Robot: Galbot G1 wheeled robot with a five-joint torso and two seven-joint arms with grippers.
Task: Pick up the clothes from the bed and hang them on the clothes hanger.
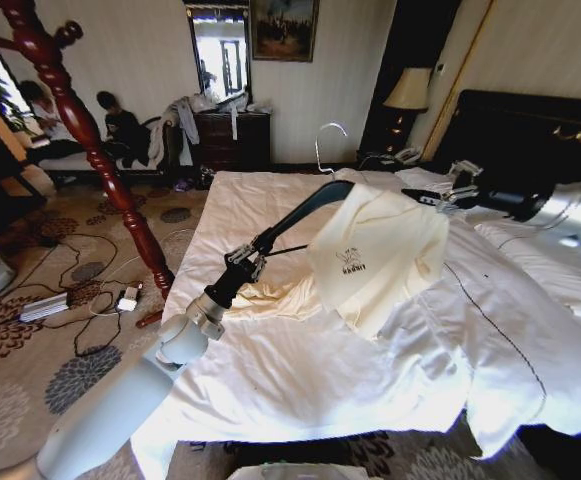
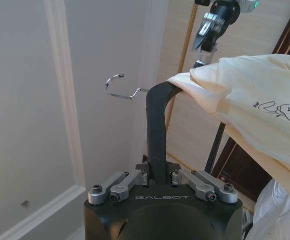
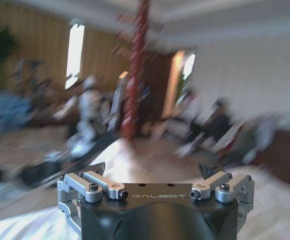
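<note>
Left hand (image 1: 245, 262) was clamped on one end of the black hanger (image 1: 305, 208), held up over the bed (image 1: 300, 370); in the wrist view the hanger arm ran straight up from btwn the closed fingers, wire hook (image 2: 119, 86) at the top. Cream top (image 1: 380, 255) was draped over the far half of the hanger w/ a fold trailing down onto the quilt. Right hand (image 1: 440, 195) sat just beside the top's far shoulder, near the headboard; its fingers stood apart w/ nothing btwn them in its own wrist view.

Risks, as I judged them: top only lay on one side, so any tilt could let it slide off. The long hanger gripped at its tip could twist in the grip. The trailing fold could catch on the quilt and drag the top off.
</note>
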